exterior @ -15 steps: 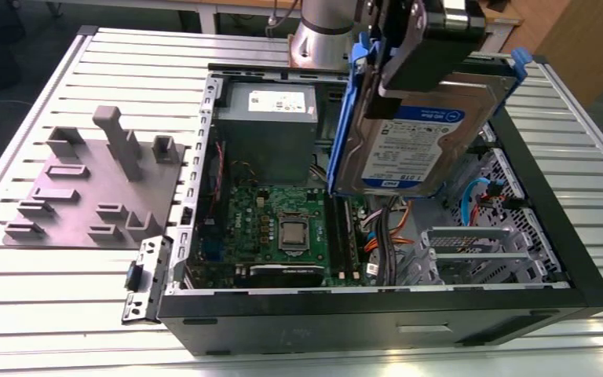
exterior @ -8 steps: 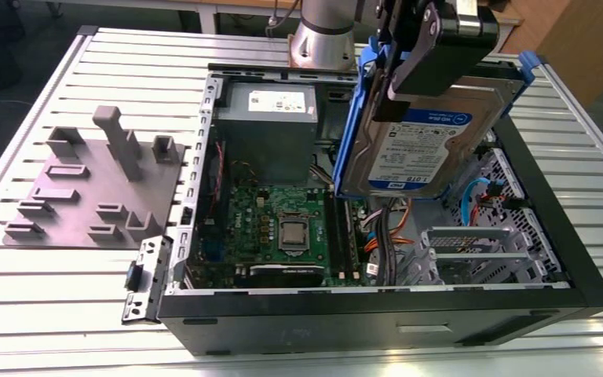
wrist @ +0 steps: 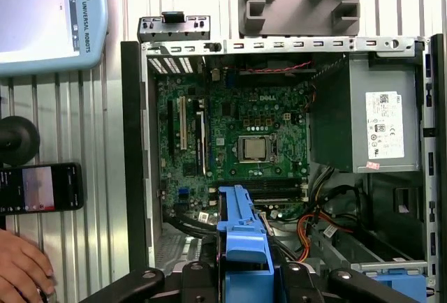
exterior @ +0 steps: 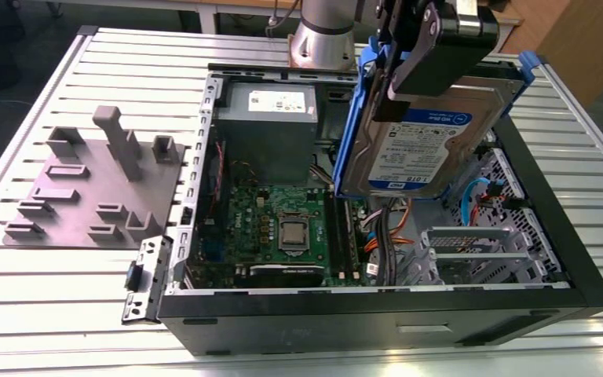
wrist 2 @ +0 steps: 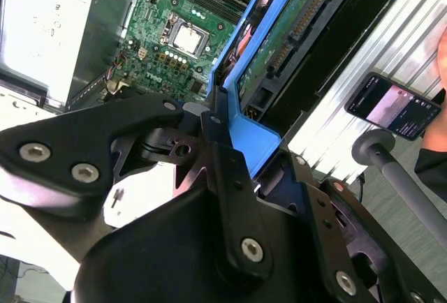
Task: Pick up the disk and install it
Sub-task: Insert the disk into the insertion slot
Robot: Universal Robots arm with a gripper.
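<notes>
The disk (exterior: 419, 151), a silver hard drive with a white-and-blue label and blue side rails, hangs tilted above the open computer case (exterior: 385, 308), toward the exterior view's right. My gripper (exterior: 404, 93) is shut on the drive's upper end, its black body rising above it. In the second wrist view my gripper (wrist 2: 218, 127) pinches the blue rail, and the disk is edge-on to the camera. In the first wrist view the disk's blue rail (wrist: 242, 227) sticks out from my gripper (wrist: 244, 269) over the case interior.
Inside the case lie the motherboard (exterior: 280, 228), the grey power-supply box (exterior: 268, 118), orange and blue cables (exterior: 396, 228) and a metal drive cage (exterior: 480, 251). A grey fixture plate (exterior: 92, 188) sits on the slatted table. A phone (wrist: 42, 188), a hand (wrist: 21, 268) and a pendant (wrist: 49, 17) lie beside the case.
</notes>
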